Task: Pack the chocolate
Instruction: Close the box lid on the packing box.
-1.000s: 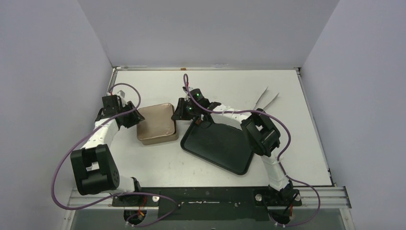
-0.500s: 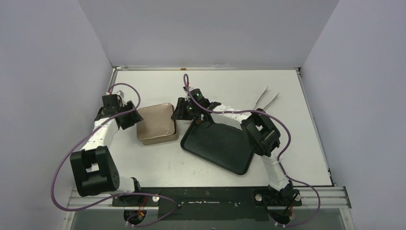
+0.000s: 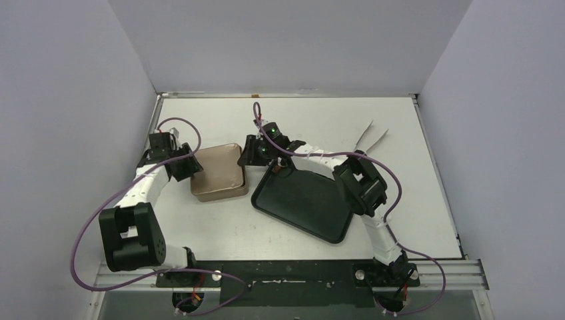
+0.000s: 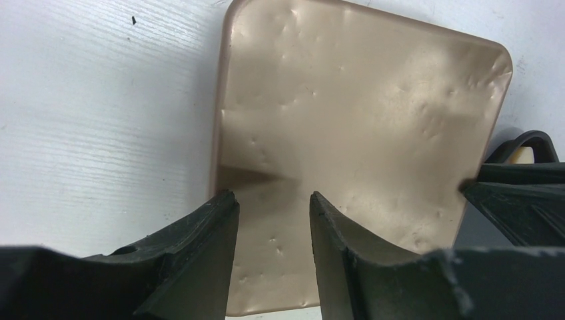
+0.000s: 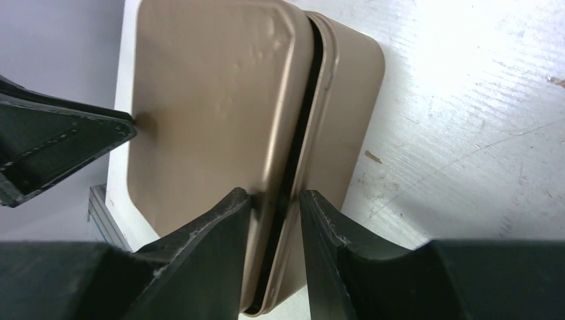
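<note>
Both arms in on the tin (image 5: pixel 350 93), left of centre in the top view, just beside the black tray (image 3: pixel 306 200). Lid (image 5: pixel 200 100) on, but skewed: note the dark slit along one side in the right wrist view. No chocolate anywhere in sight, not on the tray, not on the table (image 3: pixel 320 120). Presumably shut away under that lid, though impossible to confirm from here.

Right gripper (image 5: pixel 274 200) straddling the slit, one finger at the lid's raised edge, the other over the tin's exposed rim, a modest gap between them. Pinching or only resting? Cannot tell. Looks placed there to nudge the lid square or press that side home.

Left gripper (image 4: pixel 270 203) at the opposite side, fingers parted, nothing between them but bare lid below. Seems there as a brace, to stop any sliding during work on the far edge.

Tweezers (image 3: pixel 371 139) lying upper right, well apart, untouched.

By the look of it, packing nearly done, seating the lid the step in hand. Worth watching: thin dented metal, easy to skate sideways or cock further under an uneven push.
</note>
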